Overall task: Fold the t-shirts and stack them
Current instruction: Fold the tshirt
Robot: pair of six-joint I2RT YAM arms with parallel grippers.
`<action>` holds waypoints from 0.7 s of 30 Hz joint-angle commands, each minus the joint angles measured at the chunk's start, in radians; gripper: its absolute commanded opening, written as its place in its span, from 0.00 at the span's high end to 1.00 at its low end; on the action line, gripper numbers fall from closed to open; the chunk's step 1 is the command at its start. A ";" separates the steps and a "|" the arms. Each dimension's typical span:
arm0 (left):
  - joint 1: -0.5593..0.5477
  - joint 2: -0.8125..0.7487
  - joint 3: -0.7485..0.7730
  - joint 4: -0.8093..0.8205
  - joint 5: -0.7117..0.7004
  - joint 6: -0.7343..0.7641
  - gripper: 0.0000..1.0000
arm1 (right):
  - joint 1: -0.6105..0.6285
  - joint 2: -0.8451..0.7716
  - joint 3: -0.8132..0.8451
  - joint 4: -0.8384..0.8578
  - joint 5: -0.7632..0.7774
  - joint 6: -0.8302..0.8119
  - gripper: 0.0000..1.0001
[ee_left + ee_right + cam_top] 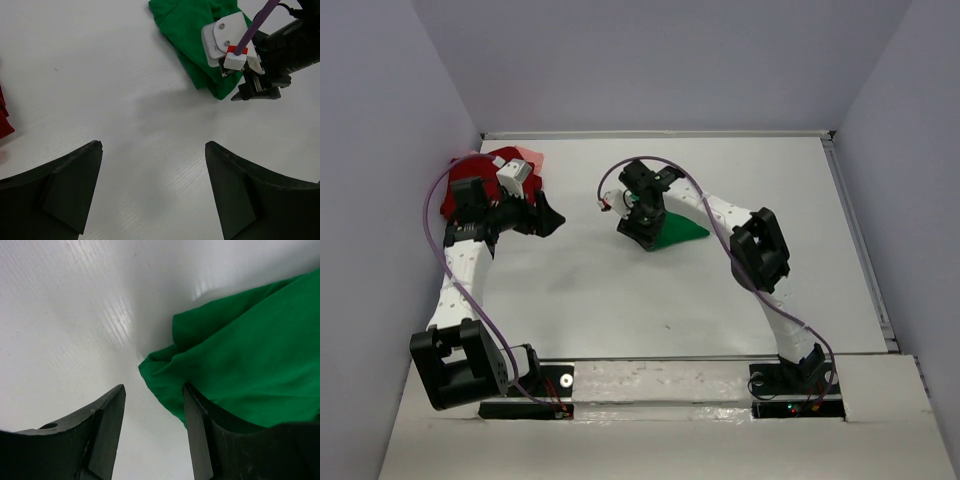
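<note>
Step in hand: judging by where the arms are, work on the green t-shirt (677, 232); no stack shows yet, since it lies well apart from the other two.
Green t-shirt: on the tabletop (620, 300) near its middle, bunched into a rough wedge with creased, doubled-over edges rather than a flat fold.
Right tool (152, 395): jaws partly apart and gripping nothing. Bare tabletop shows between the fingers, and a folded corner of the green cloth lies just beside the right-hand finger in the wrist view. Whether that finger touches the cloth cannot be told.
Left tool (153, 150): jaws wide apart, empty, over bare tabletop at the far left.
Dark red t-shirt (453, 195): heaped at the far left corner, partly under the left arm; only its edge shows in the left wrist view.
Pale pink t-shirt (530, 160): just beside the red one, towards the back. How these two overlap cannot be told.
Progress: early, as a judgement. None of the three looks neatly folded.
Next move calls for: the right tool to shift onto the cloth corner and close on a single layer. The cloth is soft and doubled, so a grip could take two layers, or drag the whole bundle.
</note>
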 commanded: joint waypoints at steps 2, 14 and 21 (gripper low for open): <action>0.002 -0.022 -0.001 0.023 0.027 -0.001 0.07 | 0.020 0.014 0.065 0.000 0.027 -0.027 0.44; 0.002 -0.028 -0.008 0.023 0.030 0.002 0.07 | 0.020 0.043 -0.057 0.079 0.054 -0.033 0.42; 0.002 -0.028 -0.011 0.023 0.042 0.004 0.06 | 0.020 0.069 -0.070 0.119 0.094 -0.056 0.30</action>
